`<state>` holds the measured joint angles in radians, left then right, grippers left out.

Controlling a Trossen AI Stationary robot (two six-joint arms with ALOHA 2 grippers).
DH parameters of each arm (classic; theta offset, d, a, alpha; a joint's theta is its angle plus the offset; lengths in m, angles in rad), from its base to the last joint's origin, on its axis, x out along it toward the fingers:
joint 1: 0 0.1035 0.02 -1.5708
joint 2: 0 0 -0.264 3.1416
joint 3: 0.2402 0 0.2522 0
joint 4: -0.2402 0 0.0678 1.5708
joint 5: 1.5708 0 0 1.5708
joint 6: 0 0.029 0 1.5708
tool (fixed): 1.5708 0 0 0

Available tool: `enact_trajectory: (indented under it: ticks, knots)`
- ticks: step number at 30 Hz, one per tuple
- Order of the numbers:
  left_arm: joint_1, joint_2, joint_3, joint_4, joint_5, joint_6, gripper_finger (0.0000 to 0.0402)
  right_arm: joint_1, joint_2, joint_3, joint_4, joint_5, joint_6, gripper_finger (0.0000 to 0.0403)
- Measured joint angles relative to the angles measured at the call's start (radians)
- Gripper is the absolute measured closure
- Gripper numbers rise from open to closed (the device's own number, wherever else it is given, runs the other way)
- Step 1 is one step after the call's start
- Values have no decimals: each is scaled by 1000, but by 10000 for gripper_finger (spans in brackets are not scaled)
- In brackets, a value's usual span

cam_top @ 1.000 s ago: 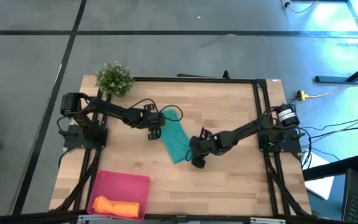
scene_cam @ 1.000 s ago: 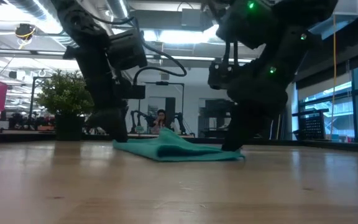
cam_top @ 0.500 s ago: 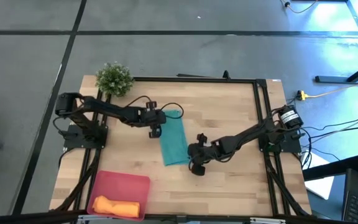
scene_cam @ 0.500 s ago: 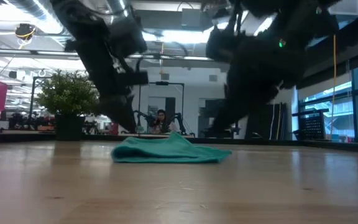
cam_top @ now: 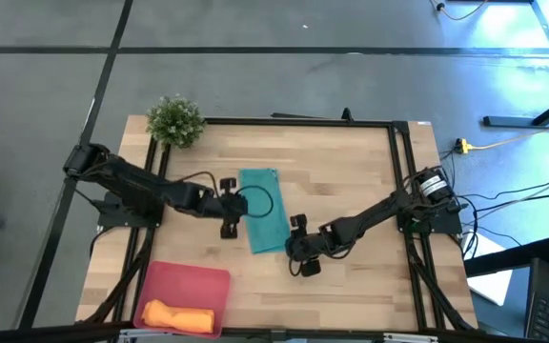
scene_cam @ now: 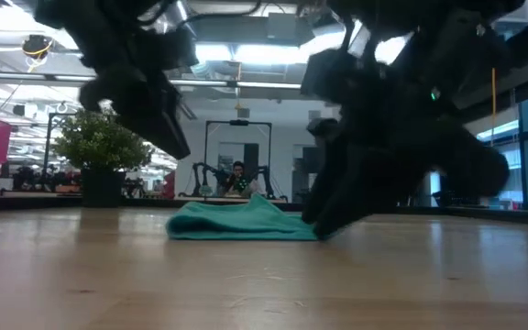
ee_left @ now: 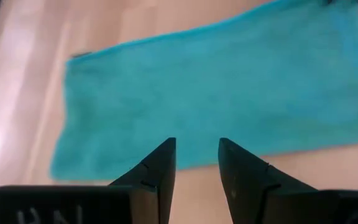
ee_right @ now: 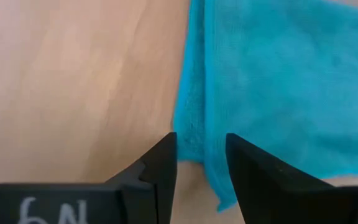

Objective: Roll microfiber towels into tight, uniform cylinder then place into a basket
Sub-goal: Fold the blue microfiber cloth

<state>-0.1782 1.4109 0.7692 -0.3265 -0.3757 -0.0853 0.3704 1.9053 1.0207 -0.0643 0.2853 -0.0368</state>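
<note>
The teal towel (cam_top: pixel 263 211) lies flat on the wooden table as a folded strip running from far to near. It also shows in the low view (scene_cam: pixel 241 222). My left gripper (cam_top: pixel 234 205) is open, raised off the table at the strip's left long side (ee_left: pixel 196 152). My right gripper (cam_top: pixel 292 248) is open and low at the towel's near right corner, with the towel's edge (ee_right: pixel 191 124) showing between its fingers. The orange towel (cam_top: pixel 174 312) lies rolled in the pink basket (cam_top: pixel 198 278) at the near left. My right gripper slants steeply down, from the table's right, with its fingers on either side of the teal towel's edge near the corner. I cannot tell whether they touch the cloth. My left gripper touches nothing.
A small green potted plant (cam_top: pixel 174 119) stands at the far left corner. A black frame (cam_top: pixel 394 152) runs round the table. Bare wood lies to the right of the towel. A cable loop (cam_top: pixel 260 200) of the left arm hangs over the towel.
The teal towel, bunched and slanting a second ago, has been turned and laid out as a straight flat strip. My left gripper has risen and drawn off toward the table's near left. My right gripper has shifted toward the near edge, staying low at the towel's corner.
</note>
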Motion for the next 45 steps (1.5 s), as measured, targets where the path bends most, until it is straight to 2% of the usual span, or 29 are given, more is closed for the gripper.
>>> enact_trajectory:
  ticks: [8, 14, 17, 20, 22, 26, 29, 35, 39, 45]
  knots:
    - [-119, 1, 0, 2, -9, -109, 292, -13, 46, 4, 16, 6, -17, 264]
    - [-179, 1, 0, 2, -11, -176, 292, -35, 49, 4, 12, 15, 96, 274]
    - [-208, 1, 0, 2, -15, -181, 292, -51, 55, 4, 7, -1, 145, 310]
    - [-227, 1, 0, 2, -38, -214, 292, -60, 55, 4, 5, 0, 159, 371]
    - [-239, 1, 0, 2, -49, -227, 292, -62, 56, 5, 0, 12, 159, 390]
    - [-266, 1, 0, 2, -52, -246, 292, -63, 60, 60, -60, -23, 154, 396]
    - [-278, 1, 0, 2, -53, -249, 292, -65, 67, 144, -181, -44, 131, 397]
    - [-298, 1, 0, 2, -54, -272, 292, -112, 62, 296, -353, -9, 83, 400]
    - [-314, 1, 0, 2, -54, -277, 292, -169, 61, 354, -384, 23, 81, 401]
    - [-338, 1, 0, 2, -54, -280, 292, -281, 61, 368, -373, 38, 58, 402]
